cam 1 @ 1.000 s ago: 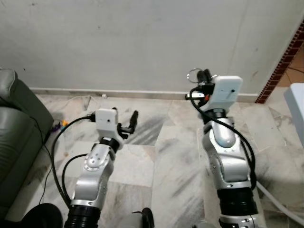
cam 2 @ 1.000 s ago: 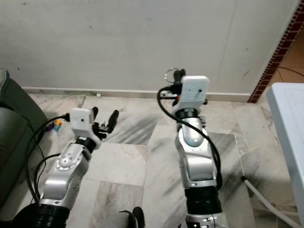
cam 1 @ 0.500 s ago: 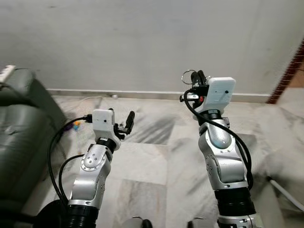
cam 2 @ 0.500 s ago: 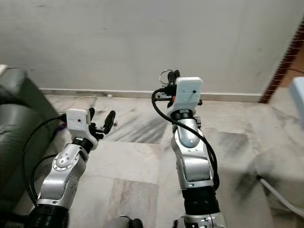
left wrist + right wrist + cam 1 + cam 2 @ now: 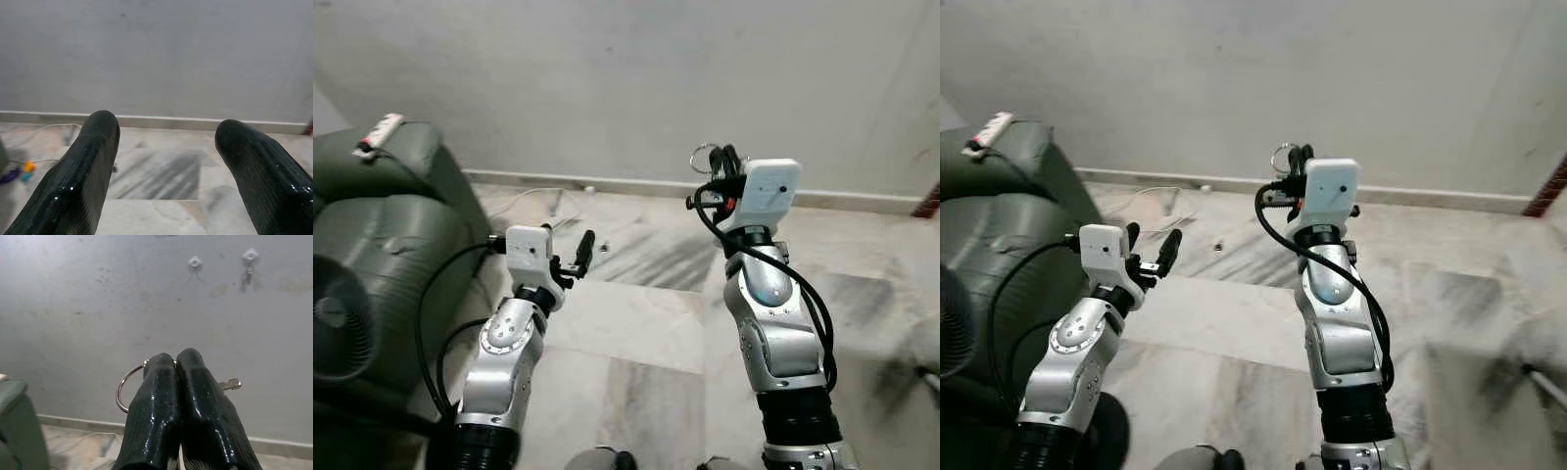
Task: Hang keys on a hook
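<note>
Grey plaster, flat and lightly stained, makes up the wall that the robot faces, with a pale skirting strip along its base. Marble floor tiles, cream with dark streaks, spread out below.

Raised in front of the wall, the right gripper has its two glossy black fingers pressed together on a thin metal key ring. The ring curves out to one side of the fingers, and the notched tip of a key pokes out on the other side. In the head views the ring shows as a small silver loop at the top of the upright silver arm.

High on the wall, seen from the right wrist, sit two small white hooks side by side: one is bare, and the other has something small hanging from it.

Lower and to the left, the left gripper hangs over the floor, its rounded, shiny fingers spread wide with nothing between them.

Dark green and smooth like leather, a padded sofa stands at the robot's left, with a white power strip on its top. A round fan sits beside it. A thin white cable lies on the floor near the skirting.
</note>
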{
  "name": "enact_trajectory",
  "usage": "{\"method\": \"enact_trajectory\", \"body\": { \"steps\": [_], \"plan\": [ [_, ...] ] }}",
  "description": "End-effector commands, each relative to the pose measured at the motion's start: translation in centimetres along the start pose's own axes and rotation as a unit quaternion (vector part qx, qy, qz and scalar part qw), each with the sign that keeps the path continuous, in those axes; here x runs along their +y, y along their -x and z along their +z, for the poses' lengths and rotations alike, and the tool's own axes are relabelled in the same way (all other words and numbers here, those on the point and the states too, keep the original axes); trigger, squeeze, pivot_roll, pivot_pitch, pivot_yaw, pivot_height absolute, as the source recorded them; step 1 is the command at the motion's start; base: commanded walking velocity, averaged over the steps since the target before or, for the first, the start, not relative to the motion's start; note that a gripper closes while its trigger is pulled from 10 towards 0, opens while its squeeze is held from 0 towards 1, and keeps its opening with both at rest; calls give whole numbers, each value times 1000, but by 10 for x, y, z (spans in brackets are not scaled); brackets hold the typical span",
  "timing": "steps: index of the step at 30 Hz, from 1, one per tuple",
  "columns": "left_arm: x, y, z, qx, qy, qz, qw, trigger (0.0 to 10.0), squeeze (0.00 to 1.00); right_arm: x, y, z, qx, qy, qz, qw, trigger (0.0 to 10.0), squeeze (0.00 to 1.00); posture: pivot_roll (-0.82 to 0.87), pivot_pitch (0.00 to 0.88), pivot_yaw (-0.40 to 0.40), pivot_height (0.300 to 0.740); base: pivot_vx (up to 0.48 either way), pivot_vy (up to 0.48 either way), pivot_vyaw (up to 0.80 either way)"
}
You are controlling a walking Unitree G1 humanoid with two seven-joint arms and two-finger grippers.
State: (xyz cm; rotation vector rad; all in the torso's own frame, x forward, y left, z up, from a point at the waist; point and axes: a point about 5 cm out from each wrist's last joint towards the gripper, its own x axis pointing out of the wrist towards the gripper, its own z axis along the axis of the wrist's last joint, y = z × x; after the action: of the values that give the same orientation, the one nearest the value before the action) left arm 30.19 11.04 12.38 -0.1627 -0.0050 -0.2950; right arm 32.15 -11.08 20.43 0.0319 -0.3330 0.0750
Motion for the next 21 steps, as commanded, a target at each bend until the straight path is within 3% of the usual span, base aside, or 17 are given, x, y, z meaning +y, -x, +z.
{"method": "enact_trajectory", "body": {
  "steps": [1, 6, 21],
  "plan": [
    [2, 1, 4, -8, -2, -6, 1000, 10000, 0, 2, -1, 6, -12, -1, 2, 1000, 10000, 0, 3, 158, 120, 740, 0, 0, 0],
    [-1, 1, 3, -10, 5, -10, 1000, 10000, 0, 1, -2, 6, -11, 3, 7, 1000, 10000, 0, -6, 159, 102, 740, 114, 0, 0],
    [-10, -3, -3, -17, 28, -4, 999, 10000, 0, -5, -6, 10, -10, 28, 29, 999, 10000, 0, -41, 147, 29, 740, 342, 0, 0]
  ]
}}
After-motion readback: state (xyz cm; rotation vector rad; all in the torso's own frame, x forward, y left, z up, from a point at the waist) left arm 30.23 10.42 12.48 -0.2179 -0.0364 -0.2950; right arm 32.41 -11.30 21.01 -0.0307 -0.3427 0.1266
